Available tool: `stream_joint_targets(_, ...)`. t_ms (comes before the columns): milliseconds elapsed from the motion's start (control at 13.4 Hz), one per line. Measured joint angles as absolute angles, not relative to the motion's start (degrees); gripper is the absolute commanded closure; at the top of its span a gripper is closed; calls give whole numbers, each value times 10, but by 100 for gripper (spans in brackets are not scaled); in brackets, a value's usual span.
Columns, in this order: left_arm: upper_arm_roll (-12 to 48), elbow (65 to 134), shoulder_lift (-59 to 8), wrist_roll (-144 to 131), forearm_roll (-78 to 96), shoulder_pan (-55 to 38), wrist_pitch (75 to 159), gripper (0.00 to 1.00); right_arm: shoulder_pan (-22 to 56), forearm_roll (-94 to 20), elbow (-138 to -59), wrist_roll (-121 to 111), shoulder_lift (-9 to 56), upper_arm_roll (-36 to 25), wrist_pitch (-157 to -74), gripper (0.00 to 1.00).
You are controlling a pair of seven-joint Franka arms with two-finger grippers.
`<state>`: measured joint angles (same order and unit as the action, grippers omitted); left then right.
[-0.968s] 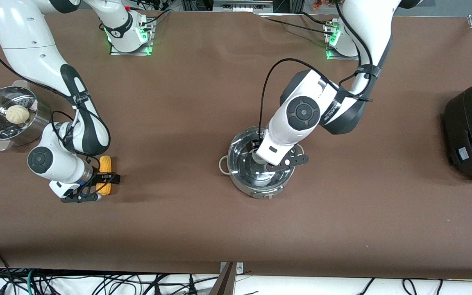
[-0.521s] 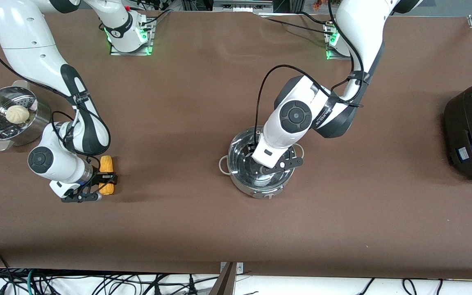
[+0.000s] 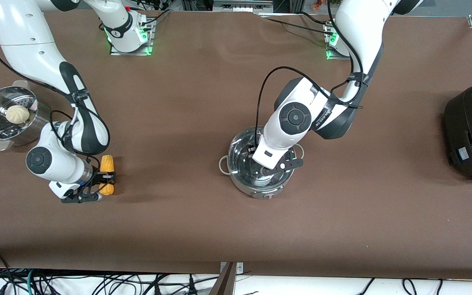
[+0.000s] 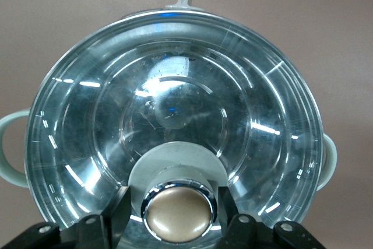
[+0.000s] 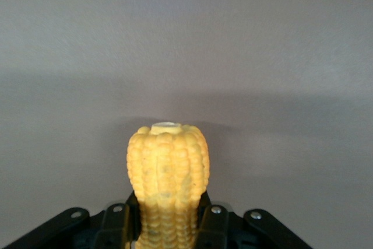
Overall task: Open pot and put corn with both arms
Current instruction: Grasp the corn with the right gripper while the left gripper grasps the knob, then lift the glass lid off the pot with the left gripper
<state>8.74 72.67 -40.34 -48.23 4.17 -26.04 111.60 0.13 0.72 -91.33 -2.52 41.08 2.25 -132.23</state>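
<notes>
On the brown table (image 3: pixel 187 123), the right claw (image 5: pixel 169 225) clenches the corn (image 5: pixel 168 173); the left claw (image 4: pixel 178 220) flanks the pot's knob (image 4: pixel 178 217), grip unclear.

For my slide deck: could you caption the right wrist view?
Right tool shut on the yellow corn, its cut end pointing away over the brown table.

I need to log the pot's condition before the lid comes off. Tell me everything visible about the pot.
The pot is round, shiny steel, with small loop handles at its sides. It stands upright on the brown table, right under the left gripper. Its clear glass lid is still on, seated level, with a copper-coloured knob on a pale base. The left gripper has its fingers on either side of the knob. Nothing shows inside.
</notes>
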Motion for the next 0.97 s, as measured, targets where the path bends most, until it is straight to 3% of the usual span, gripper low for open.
stream_joint_targets(74,87,726,-404,-482,42,-260,1116,63,1,7,-906,-25,405,22,-1306,83)
stream_joint_targets(223,87,722,-404,-482,41,-262,1117,94,1,7,-882,-25,395,23,-1262,83)
stream_joint_targets(298,87,722,-404,-483,41,-262,1117,100,1,7,-864,-25,392,24,-1236,83)
stream_joint_targets(670,86,717,-404,-483,41,-262,1111,100,1,-3,-754,-26,376,38,-1089,83)
stream_joint_targets(968,81,695,-387,-481,41,-246,1032,100,2,-6,-656,-25,373,53,-967,83)
